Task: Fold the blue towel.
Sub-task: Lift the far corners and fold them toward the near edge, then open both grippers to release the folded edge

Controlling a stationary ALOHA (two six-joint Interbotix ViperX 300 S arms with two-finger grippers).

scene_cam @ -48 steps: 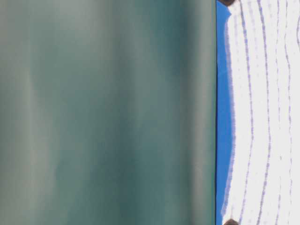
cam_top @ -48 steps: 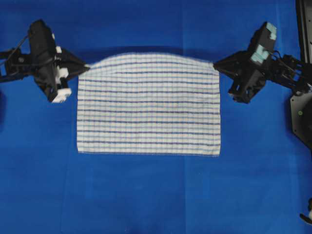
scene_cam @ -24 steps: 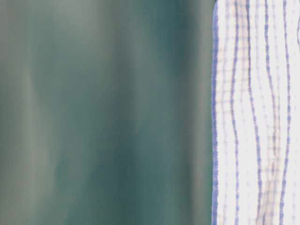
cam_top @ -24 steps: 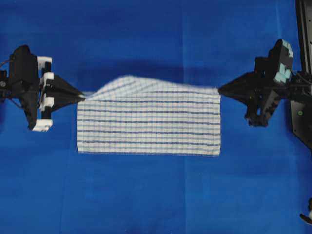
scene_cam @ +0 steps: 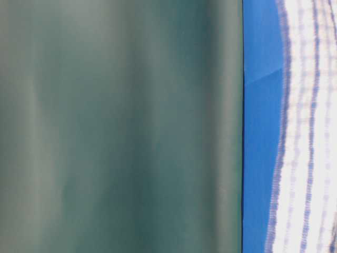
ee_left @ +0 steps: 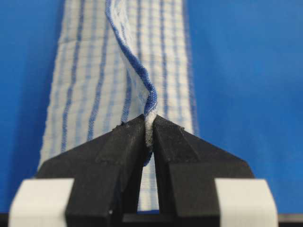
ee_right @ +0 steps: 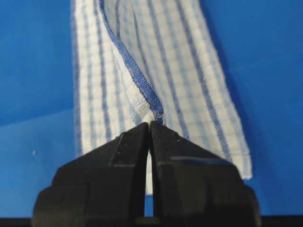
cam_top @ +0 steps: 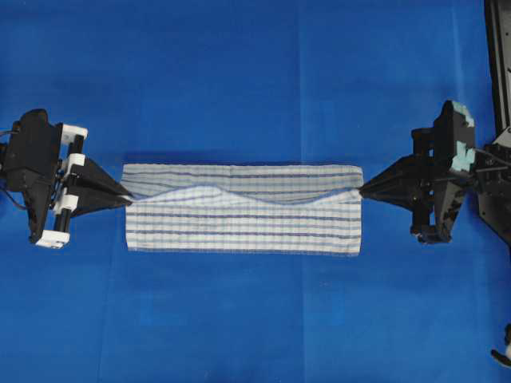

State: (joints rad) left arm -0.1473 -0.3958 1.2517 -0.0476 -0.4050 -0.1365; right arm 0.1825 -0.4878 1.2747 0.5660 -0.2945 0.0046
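The blue towel (cam_top: 239,209) lies mid-table, its far half draped toward the near edge. The left gripper (cam_top: 124,194) and right gripper (cam_top: 365,189) each pinch a carried corner, the hem slack between them for folding.

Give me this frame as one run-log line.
blue towel: half-folded, far edge drawn over near half | left gripper: shut on corner | right gripper: shut on corner | fold: edge not yet laid

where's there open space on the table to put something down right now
Bare blue covering runs wide above the blue towel and again below its near edge. Crowded: the middle band, where the left claw and right claw each pinch a towel corner.
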